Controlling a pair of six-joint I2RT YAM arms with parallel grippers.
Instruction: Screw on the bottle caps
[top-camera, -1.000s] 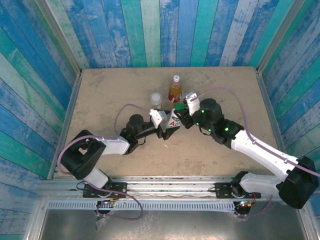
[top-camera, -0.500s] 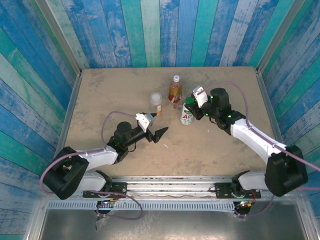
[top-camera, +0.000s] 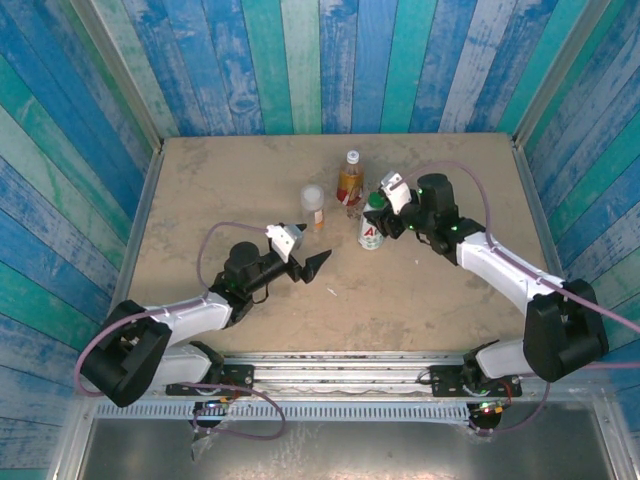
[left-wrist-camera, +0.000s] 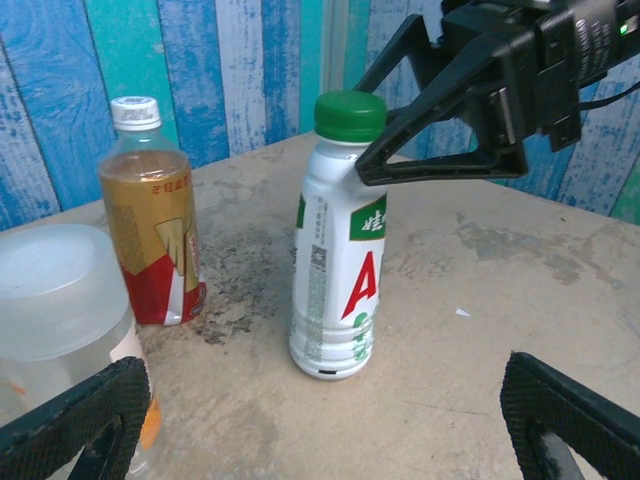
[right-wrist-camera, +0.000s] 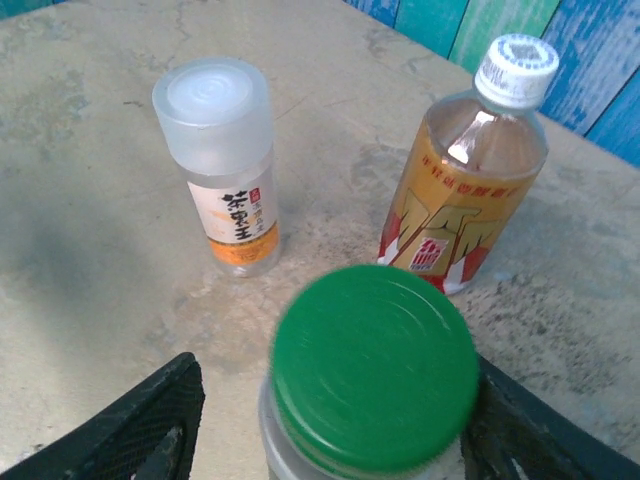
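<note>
The white bottle with green print (top-camera: 371, 234) (left-wrist-camera: 335, 270) stands upright with the dark green cap (top-camera: 375, 204) (left-wrist-camera: 350, 115) (right-wrist-camera: 372, 365) on it. My right gripper (top-camera: 383, 214) (right-wrist-camera: 335, 425) is open and straddles that cap; its left finger (right-wrist-camera: 150, 420) stands clear of it. Behind are the amber bottle (top-camera: 350, 182) (right-wrist-camera: 460, 200) with a small white cap (right-wrist-camera: 515, 68) and the short clear bottle (top-camera: 313, 207) (right-wrist-camera: 225, 200) under its translucent cap (right-wrist-camera: 212, 100). My left gripper (top-camera: 308, 255) (left-wrist-camera: 325, 440) hangs open and empty, short of the white bottle.
All three bottles stand close together at the middle rear of the tan table (top-camera: 220, 190). Blue and green plank walls (top-camera: 300, 60) enclose the table on three sides. A small white scrap (top-camera: 332, 291) lies on the table near the left gripper.
The white bottle went from tilted between both grippers at mid-table to upright beside the amber bottle. The left gripper drew back left. The right jaws widened off the green cap.
</note>
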